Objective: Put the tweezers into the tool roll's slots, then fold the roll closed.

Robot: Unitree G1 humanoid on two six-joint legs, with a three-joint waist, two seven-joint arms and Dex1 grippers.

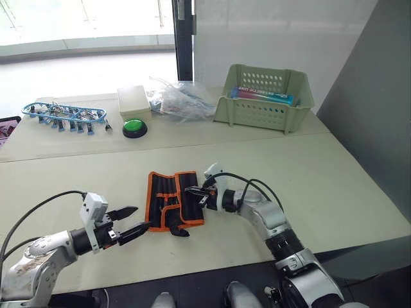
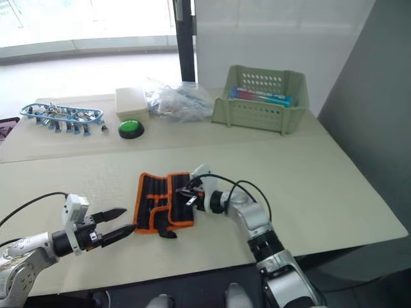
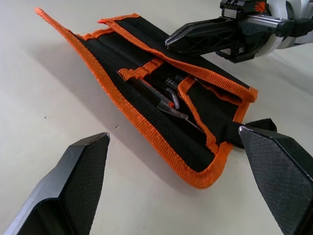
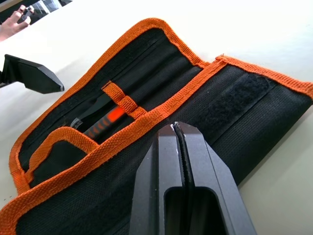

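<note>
The tool roll [image 1: 172,200], black with orange trim, lies partly unfolded in the middle of the table, and its short strap [image 1: 180,231] points toward the front edge. Dark tweezers [image 3: 168,100] sit tucked in its slots [image 4: 105,120] under an orange stripe. My left gripper [image 1: 131,221] is open just left of the roll's front left corner and is not touching it. My right gripper [image 1: 192,191] is shut, with its tips resting over the roll's right panel [image 4: 234,112], close to the orange edge. I cannot tell whether it is pinching fabric.
At the back of the table stand a pale green basket [image 1: 263,96], a crumpled plastic bag [image 1: 180,99], a cream box [image 1: 133,102], a green button [image 1: 135,128] and a blue-framed tool rack [image 1: 64,115]. A seam [image 1: 321,135] crosses the table.
</note>
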